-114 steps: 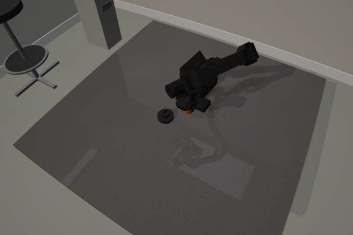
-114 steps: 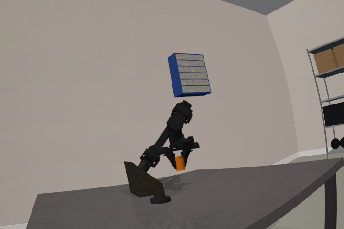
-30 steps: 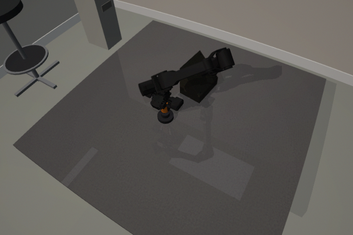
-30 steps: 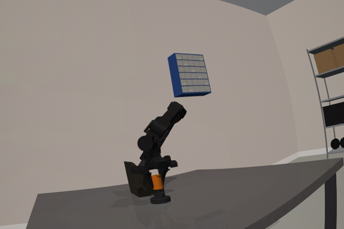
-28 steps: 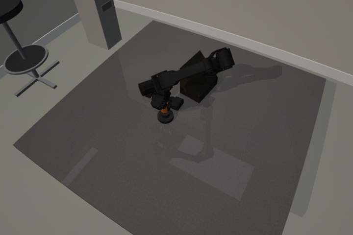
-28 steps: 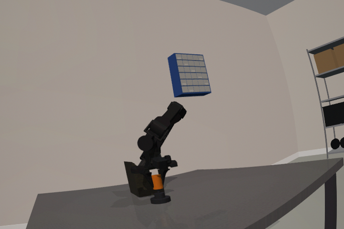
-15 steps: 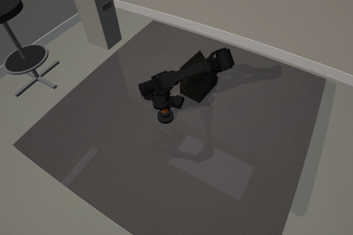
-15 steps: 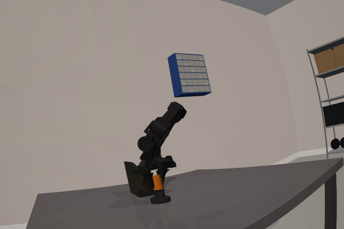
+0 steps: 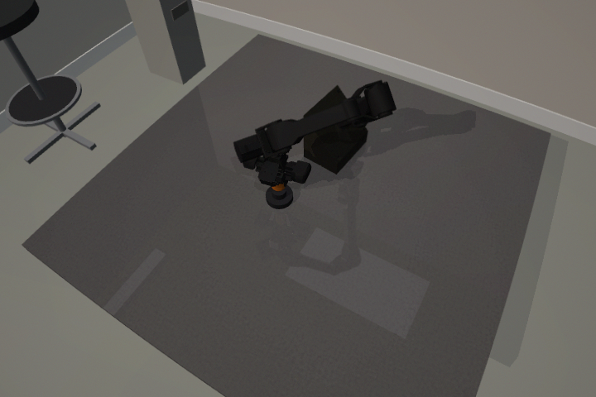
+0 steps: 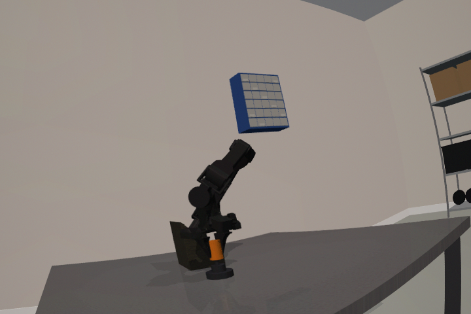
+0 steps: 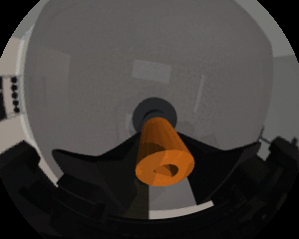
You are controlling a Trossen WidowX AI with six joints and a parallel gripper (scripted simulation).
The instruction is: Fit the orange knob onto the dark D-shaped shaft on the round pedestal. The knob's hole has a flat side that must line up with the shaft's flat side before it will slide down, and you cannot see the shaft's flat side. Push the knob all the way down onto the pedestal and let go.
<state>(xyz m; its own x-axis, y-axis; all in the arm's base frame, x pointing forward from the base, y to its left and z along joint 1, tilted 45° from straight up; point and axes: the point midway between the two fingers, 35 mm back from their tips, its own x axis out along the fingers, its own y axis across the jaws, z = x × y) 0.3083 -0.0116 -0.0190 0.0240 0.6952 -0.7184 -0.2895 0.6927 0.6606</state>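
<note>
The claw point(image 9: 278, 183) point(image 10: 216, 244) point(image 11: 157, 135) grips the orange knob point(image 9: 278, 187) point(image 10: 216, 250) point(image 11: 164, 166) above the round pedestal point(image 9: 279, 198) point(image 10: 220, 274) point(image 11: 154, 107), which shows at twelve o'clock of it in the wrist view. Alignment is probably the current step: keep the knob upright, press lightly, rotate slowly until the flats match, then push straight down and release.
</note>
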